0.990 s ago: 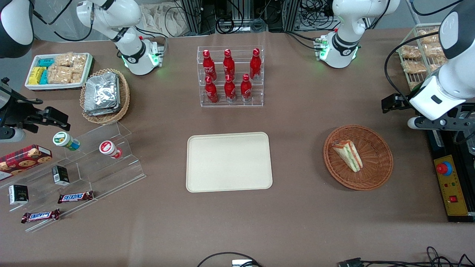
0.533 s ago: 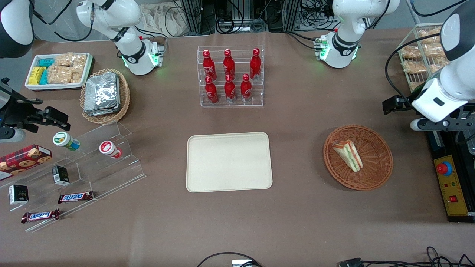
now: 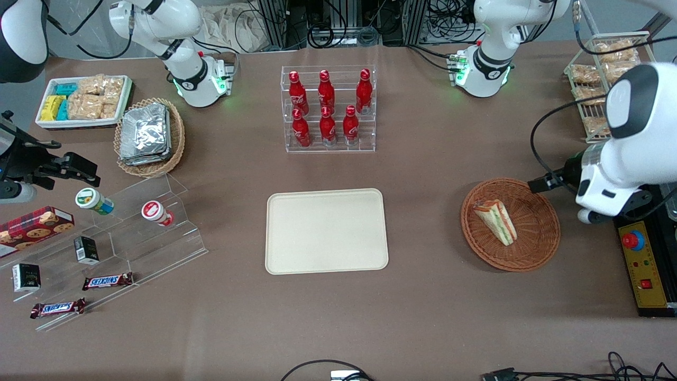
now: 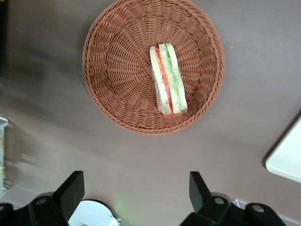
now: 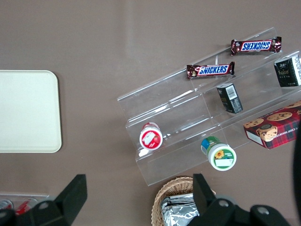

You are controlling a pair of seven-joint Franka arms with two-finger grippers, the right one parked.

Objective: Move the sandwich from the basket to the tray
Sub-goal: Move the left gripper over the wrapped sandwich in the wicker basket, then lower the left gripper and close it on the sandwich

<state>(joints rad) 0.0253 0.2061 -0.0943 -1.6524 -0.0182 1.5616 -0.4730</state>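
Observation:
The sandwich (image 3: 495,221) (image 4: 168,80), a wrapped wedge with green and orange-red layers, lies on its side in the reddish-brown wicker basket (image 3: 550,233) (image 4: 108,84). The cream tray (image 3: 326,231) (image 4: 287,160) lies bare at the table's middle, toward the parked arm's end from the basket. My left gripper (image 3: 543,183) (image 4: 134,188) hovers high by the basket's rim, on the side farther from the front camera. Its fingers (image 4: 70,188) stand wide open with nothing between them.
A yellow control box with a red button (image 3: 642,264) sits beside the basket at the table's edge. A wire rack of snack packs (image 3: 603,79) stands farther from the camera. A clear rack of red bottles (image 3: 328,108) stands above the tray in the front view.
The left arm has swung nearer to the front camera and toward the basket, bringing the open gripper to the basket's rim. The sandwich, basket and tray have not moved.

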